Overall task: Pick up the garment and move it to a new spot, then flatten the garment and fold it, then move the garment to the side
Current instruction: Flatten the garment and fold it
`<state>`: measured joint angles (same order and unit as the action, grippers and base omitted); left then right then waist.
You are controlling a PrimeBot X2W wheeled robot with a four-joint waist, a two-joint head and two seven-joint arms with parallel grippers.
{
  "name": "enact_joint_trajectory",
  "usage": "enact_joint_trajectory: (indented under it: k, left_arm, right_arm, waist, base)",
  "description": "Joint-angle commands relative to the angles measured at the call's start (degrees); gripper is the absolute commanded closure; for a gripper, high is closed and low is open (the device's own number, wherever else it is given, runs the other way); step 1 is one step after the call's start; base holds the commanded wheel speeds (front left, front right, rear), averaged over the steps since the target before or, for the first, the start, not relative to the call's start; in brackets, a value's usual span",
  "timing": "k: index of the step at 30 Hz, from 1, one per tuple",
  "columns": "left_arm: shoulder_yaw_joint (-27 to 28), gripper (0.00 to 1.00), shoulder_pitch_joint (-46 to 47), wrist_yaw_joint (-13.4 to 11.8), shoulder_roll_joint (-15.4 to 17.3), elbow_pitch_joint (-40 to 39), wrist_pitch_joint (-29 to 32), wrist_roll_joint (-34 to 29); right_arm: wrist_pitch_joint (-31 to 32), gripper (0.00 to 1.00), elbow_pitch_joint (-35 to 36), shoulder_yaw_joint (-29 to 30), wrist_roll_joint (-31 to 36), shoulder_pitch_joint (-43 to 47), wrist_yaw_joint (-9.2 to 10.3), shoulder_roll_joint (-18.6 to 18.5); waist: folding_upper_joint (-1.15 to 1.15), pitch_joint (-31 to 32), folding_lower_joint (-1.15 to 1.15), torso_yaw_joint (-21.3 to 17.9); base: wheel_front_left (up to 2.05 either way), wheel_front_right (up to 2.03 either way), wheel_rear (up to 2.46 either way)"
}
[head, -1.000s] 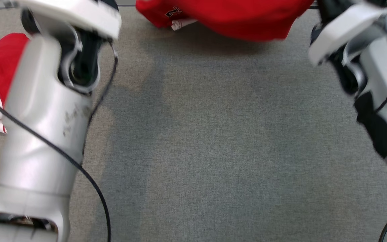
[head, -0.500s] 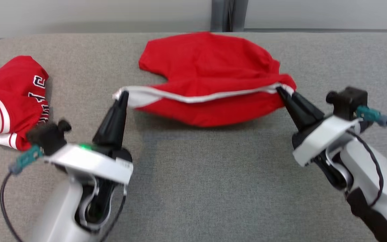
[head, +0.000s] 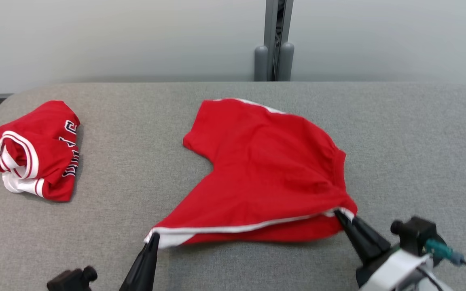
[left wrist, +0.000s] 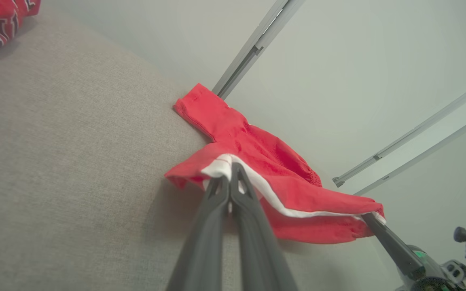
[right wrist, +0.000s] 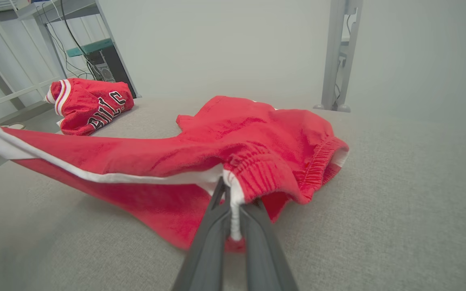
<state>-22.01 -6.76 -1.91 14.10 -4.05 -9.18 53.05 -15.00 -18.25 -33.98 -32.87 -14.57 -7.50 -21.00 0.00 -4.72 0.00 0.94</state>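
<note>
The garment (head: 265, 173) is a pair of red shorts with a white side stripe, spread over the middle of the grey table (head: 144, 121). Its near edge is stretched taut and lifted between both grippers. My left gripper (head: 154, 236) is shut on the white-trimmed leg corner at the lower left. My right gripper (head: 338, 213) is shut on the elastic waistband end at the lower right. In the left wrist view the garment (left wrist: 257, 161) hangs from the left gripper (left wrist: 229, 171). In the right wrist view the right gripper (right wrist: 231, 190) pinches the waistband of the garment (right wrist: 237, 137).
A second red garment with white trim and black lettering (head: 34, 149) lies bunched at the table's left end. A grey post (head: 275, 40) and a pale wall stand behind the table's far edge. Shelving and cables (right wrist: 75, 36) show beyond the table.
The head camera has tilted up, so the whole picture shifted. Both grippers have kept their hold on the garment, whose far part now lies flatter and more spread on the table.
</note>
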Motion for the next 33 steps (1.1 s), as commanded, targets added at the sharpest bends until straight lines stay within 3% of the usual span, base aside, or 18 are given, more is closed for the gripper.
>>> enact_joint_trajectory:
  k: [1, 11, 21, 27, 33]
  left_arm:
    - [0.20, 1.00, -1.86, -0.60, 0.65, -1.03, -0.35, 0.42]
    - [2.55, 1.00, -11.94, -3.53, 3.76, -8.30, -0.62, 1.55]
    - [1.94, 1.00, -15.76, -4.19, 6.26, -13.12, 2.11, 2.44]
    - [2.22, 1.00, -13.84, -3.56, 6.87, -12.92, 2.67, 2.46]
    - [1.22, 1.00, -4.32, -2.01, 4.57, -7.17, 4.41, 2.83]
  right_arm:
    - [-0.30, 1.00, 1.15, 0.38, 0.57, 2.77, 0.00, -0.09]
    - [3.79, 1.00, 12.55, 0.86, 0.79, 16.25, 0.00, -5.34]
    - [11.05, 1.00, 21.56, 2.69, -0.17, 23.18, 0.00, -8.26]
    - [11.70, 1.00, 22.18, 3.98, -1.27, 22.90, 0.00, -7.03]
    - [11.23, 1.00, 19.04, 5.07, -3.69, 19.65, -0.01, -3.92]
  waist:
    - [0.00, 1.44, 0.00, 0.44]
    - [0.00, 2.30, 0.00, -0.20]
    - [0.00, 0.83, 0.00, -1.58]
    - [0.00, 0.56, 0.00, -1.96]
    - [0.00, 1.22, 0.00, -2.09]
  base:
    - [0.00, 0.00, 0.00]
    - [0.00, 0.00, 0.00]
    - [0.00, 0.00, 0.00]
    - [0.00, 0.00, 0.00]
    - [0.00, 0.00, 0.00]
